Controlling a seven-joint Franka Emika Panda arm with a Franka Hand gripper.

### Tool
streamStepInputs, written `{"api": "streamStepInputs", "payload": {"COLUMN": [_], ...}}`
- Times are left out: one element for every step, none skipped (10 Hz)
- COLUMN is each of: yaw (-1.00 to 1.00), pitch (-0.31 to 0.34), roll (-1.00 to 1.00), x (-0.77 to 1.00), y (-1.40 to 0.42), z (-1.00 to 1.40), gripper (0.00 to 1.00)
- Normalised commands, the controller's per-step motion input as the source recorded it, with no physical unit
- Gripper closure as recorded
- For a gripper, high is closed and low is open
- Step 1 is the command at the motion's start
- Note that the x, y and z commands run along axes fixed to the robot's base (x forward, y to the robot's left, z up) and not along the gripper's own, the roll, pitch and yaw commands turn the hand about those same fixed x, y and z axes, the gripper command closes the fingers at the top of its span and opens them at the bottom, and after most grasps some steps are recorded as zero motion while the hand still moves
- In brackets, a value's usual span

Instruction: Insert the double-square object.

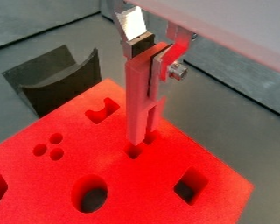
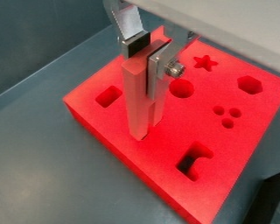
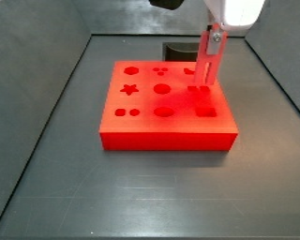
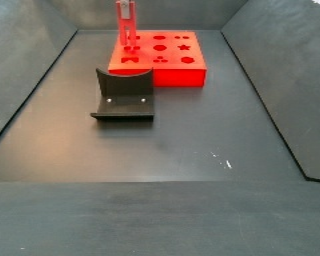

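One gripper (image 1: 146,54), coming straight down from above the red block (image 1: 119,171), fingers clamped on the upper end of the red peg (image 1: 142,101). Peg hangs upright, lower tip at or just inside a small hole in the block's top face; depth can't be told. In both wrist views one silver finger (image 2: 132,26) with a dark pad presses the peg's side, a bolted bracket on the opposite side. No readable writing or labels anywhere. Block (image 3: 165,105) lies flat on the grey floor; peg (image 3: 210,58) stands one row of holes in from its edge nearest the dark curved holder (image 1: 52,77). Holder (image 4: 124,96) sits just beside the block (image 4: 160,55), not touching it.
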Motion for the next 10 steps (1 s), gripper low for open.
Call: {"api": "streamStepInputs", "payload": {"yaw": [0.28, 0.20, 0.09, 0.00, 0.00, 0.00, -0.01, -0.02, 0.00, 0.00], "pitch": [0.016, 0.003, 0.000, 0.000, 0.000, 0.000, 0.000, 0.000, 0.000, 0.000], "roll": [0.00, 0.00, 0.00, 0.00, 0.01, 0.01, 0.04, 0.03, 0.01, 0.01], "x": [0.17, 0.05, 0.00, -0.02, -0.07, -0.06, -0.09, -0.12, -0.05, 0.00], "y": [-0.02, -0.02, -0.03, -0.01, 0.00, 0.00, 0.00, 0.00, -0.03, -0.06], "z": [-0.05, -0.01, 0.00, 0.00, 0.00, -0.01, -0.03, -0.03, -0.03, -0.05], "gripper": [1.00, 1.00, 1.00, 1.00, 1.00, 1.00, 1.00, 1.00, 1.00, 1.00]}}
